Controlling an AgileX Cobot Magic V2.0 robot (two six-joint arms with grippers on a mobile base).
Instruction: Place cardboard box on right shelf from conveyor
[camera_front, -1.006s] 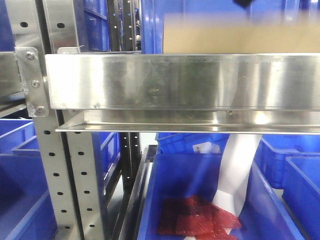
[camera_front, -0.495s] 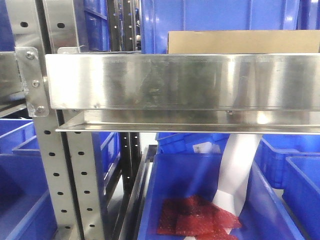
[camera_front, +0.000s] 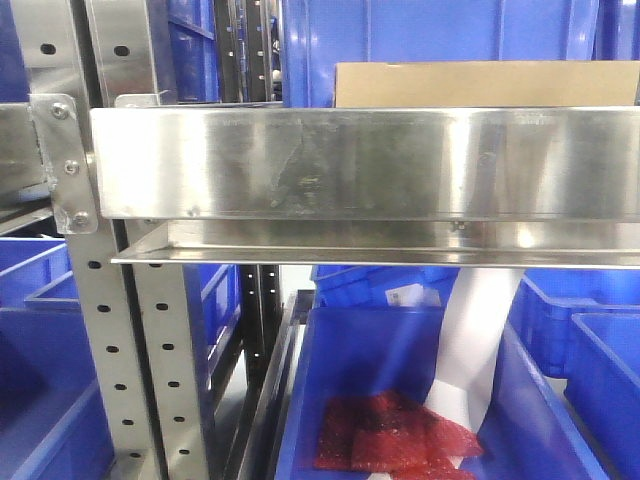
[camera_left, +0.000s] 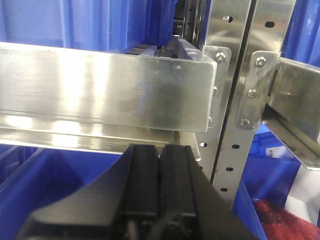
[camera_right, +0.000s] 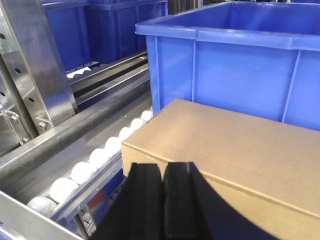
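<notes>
Cardboard box (camera_right: 240, 150): resting on right shelf (camera_front: 370, 165), placement apparently done. Right gripper (camera_right: 162, 200), left gripper (camera_left: 157, 185): fingers clenched, empty. Remaining: retract.

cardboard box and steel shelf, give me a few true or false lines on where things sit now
1. The plain tan cardboard box sits on the shiny stainless steel shelf, behind its front lip. True.
2. The right gripper is clamped around the box. False: its fingers are pressed together, nothing between them, with the box just beyond.
3. A big blue plastic bin stands right behind the box. True.
4. The left gripper is wide open. False: its fingers meet.
5. The shelf bed is a flat sheet. False: the right wrist view shows white rollers beside the box.
</notes>
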